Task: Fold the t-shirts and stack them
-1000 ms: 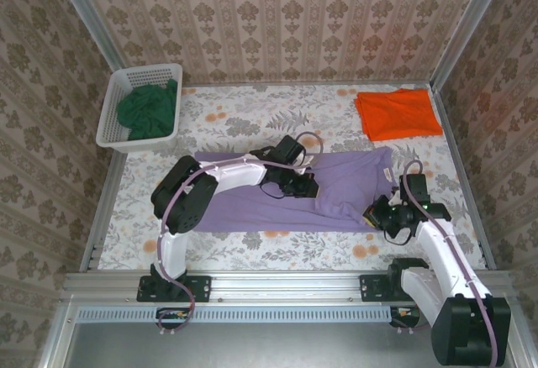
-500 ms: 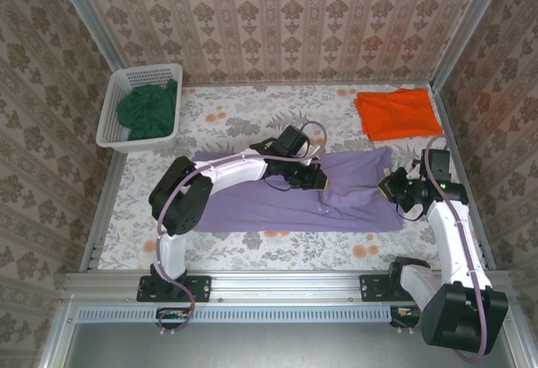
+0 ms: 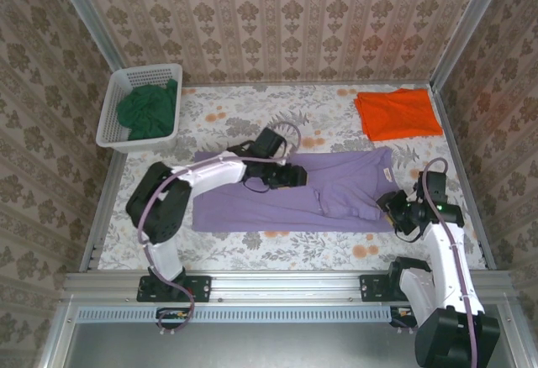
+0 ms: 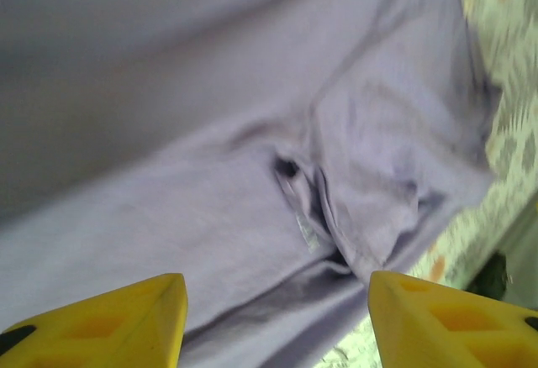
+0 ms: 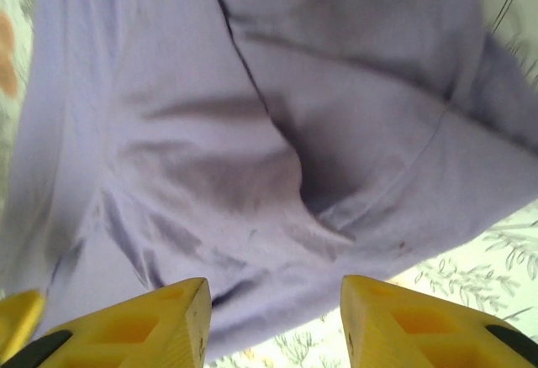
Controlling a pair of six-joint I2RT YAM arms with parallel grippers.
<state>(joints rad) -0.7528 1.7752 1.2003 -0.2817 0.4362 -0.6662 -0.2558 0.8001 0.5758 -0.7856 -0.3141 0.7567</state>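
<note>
Cloth at the centre: lilac-purple t-shirt [image 3: 269, 200], spread long and flat on the flower-patterned table [image 3: 252, 116]. Lies with a doubled-over flap and a rumpled ridge toward its right end. Shows creases and a small dark pucker in the left wrist view.

Left gripper [image 3: 294, 175]: sits over the lilac-purple t-shirt, about midway along it. Stands parted, yellow fingers [image 4: 126, 318] well apart, with only cloth lying beneath the gap. Holds nothing. The tips are clear above the cloth.

Right gripper [image 3: 392, 204]: sits at the right end of the lilac-purple t-shirt, by its near corner. Also parted, with its yellow fingertips [image 5: 151, 322] spread above the wrinkled hem and nothing pinched between them. Looks down on a seam running along the cloth and a strip of table past the hem.

Orange t-shirt [image 3: 398, 113]: folded into a flat square just beyond the far right corner of the lilac-purple t-shirt, clear of it.

Dark green t-shirt [image 3: 147, 109]: bunched in a heap inside the white lattice basket [image 3: 139, 74], which stands beyond the far left corner of the lilac-purple t-shirt, apart from it.
</note>
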